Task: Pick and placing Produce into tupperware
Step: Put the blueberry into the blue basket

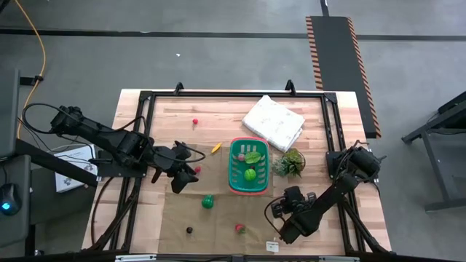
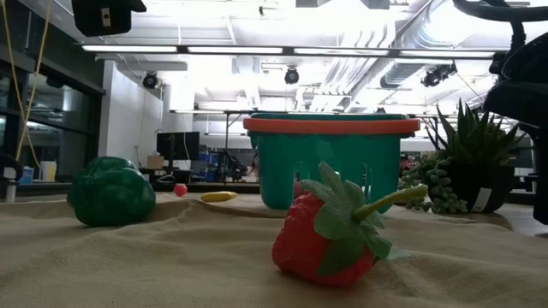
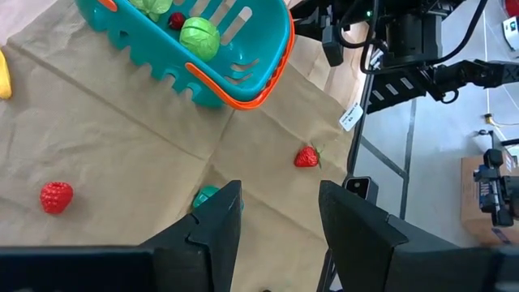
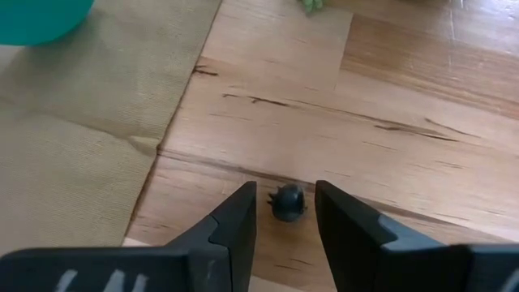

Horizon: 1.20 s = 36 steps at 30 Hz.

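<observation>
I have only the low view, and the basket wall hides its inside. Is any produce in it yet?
Observer: Yes, the basket holds a round green piece, a leafy green piece and a red piece.
Operator: Is the left gripper carrying anything?
Observer: No, the left gripper is open and empty, left of the basket.
Operator: And the right?
Observer: The right gripper is open, low over bare wood, a small dark thing lying between its fingers.

Basket (image 1: 248, 167) glossy slotted plastic; table (image 1: 218, 120) pale wood planks; mat (image 1: 218, 222) coarse matt tan cloth.
</observation>
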Each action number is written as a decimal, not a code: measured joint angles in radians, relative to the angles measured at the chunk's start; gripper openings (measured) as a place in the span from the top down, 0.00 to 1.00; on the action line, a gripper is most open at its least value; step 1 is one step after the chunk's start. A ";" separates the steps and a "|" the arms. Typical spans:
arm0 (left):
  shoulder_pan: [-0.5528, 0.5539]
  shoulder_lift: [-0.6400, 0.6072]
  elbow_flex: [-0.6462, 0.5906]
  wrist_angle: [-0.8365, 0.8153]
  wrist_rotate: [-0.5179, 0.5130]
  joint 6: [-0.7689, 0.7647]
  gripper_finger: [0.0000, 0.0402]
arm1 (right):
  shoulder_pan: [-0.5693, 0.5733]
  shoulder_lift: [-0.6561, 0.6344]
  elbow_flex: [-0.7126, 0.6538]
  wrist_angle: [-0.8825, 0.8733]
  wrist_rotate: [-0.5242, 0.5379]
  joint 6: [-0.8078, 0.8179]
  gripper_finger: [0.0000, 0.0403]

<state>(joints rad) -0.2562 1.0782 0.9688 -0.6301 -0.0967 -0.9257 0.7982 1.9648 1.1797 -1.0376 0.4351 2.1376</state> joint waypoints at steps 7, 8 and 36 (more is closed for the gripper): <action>0.000 0.000 0.000 0.000 0.000 -0.002 0.62 | 0.000 0.000 0.000 0.000 -0.001 0.000 0.74; 0.000 0.000 0.000 0.000 0.000 -0.003 0.62 | 0.000 0.000 0.000 0.000 -0.001 0.000 0.75; 0.000 0.000 0.000 0.000 0.000 -0.002 0.62 | 0.001 0.000 0.018 0.003 0.003 -0.056 0.89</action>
<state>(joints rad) -0.2558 1.0782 0.9688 -0.6296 -0.0963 -0.9279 0.7992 1.9648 1.1979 -1.0342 0.4381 2.0816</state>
